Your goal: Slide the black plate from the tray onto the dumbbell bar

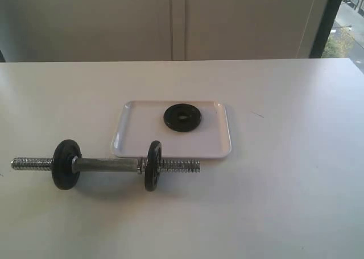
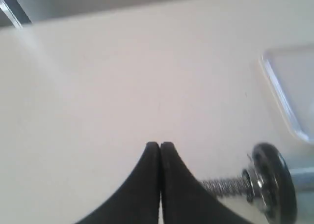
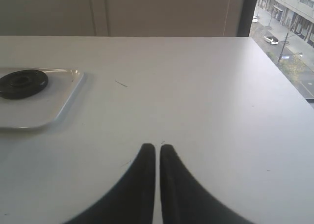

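The black plate (image 1: 182, 117) lies flat in the white tray (image 1: 136, 135), toward its back edge; the right wrist view shows the black plate (image 3: 22, 83) and the tray (image 3: 44, 112) too. In front of the tray lies the chrome dumbbell bar (image 1: 108, 164) with two black discs standing on it, one toward each end. Neither gripper appears in the exterior view. My left gripper (image 2: 160, 145) is shut with nothing in it, high above the table. My right gripper (image 3: 157, 147) is shut and empty, over bare table well to the side of the tray.
The white table (image 1: 296, 174) runs wide around the tray and bar. A wall stands behind its far edge, and a window shows past the table's right edge (image 3: 282, 67).
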You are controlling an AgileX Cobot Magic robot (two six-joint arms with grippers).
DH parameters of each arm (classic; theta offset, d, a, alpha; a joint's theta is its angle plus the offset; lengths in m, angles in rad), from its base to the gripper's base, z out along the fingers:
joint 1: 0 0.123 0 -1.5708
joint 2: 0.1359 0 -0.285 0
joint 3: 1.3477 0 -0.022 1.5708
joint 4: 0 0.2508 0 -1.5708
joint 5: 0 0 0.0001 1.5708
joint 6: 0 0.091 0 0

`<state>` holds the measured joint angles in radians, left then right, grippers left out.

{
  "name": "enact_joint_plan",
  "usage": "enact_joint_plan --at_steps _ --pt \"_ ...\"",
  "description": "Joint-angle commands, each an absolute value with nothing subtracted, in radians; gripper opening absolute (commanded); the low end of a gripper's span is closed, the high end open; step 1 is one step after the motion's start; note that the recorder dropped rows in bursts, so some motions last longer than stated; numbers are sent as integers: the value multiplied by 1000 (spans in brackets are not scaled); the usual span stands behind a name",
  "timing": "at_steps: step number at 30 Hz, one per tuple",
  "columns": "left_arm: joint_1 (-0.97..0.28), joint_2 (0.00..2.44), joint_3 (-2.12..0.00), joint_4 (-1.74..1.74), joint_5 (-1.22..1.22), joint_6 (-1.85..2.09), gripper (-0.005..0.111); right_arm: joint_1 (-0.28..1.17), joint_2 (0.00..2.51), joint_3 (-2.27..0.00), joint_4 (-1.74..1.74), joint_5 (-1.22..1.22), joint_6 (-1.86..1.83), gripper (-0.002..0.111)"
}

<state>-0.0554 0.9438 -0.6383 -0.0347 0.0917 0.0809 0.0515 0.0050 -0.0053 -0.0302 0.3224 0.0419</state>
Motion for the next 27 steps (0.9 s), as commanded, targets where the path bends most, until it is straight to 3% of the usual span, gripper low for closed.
enact_joint_plan --at_steps 1,9,19,27 --pt "-125 1103 -806 -55 386 112 0 52 0 0 -31 312 37 4" --pt "-343 1343 -1096 -261 780 467 0 52 0 0 -31 312 37 4" --pt "-538 1552 -1358 -199 890 564 0 52 0 0 -31 312 37 4" --pt "-590 1669 -1357 -206 839 924 0 52 0 0 -31 312 37 4"
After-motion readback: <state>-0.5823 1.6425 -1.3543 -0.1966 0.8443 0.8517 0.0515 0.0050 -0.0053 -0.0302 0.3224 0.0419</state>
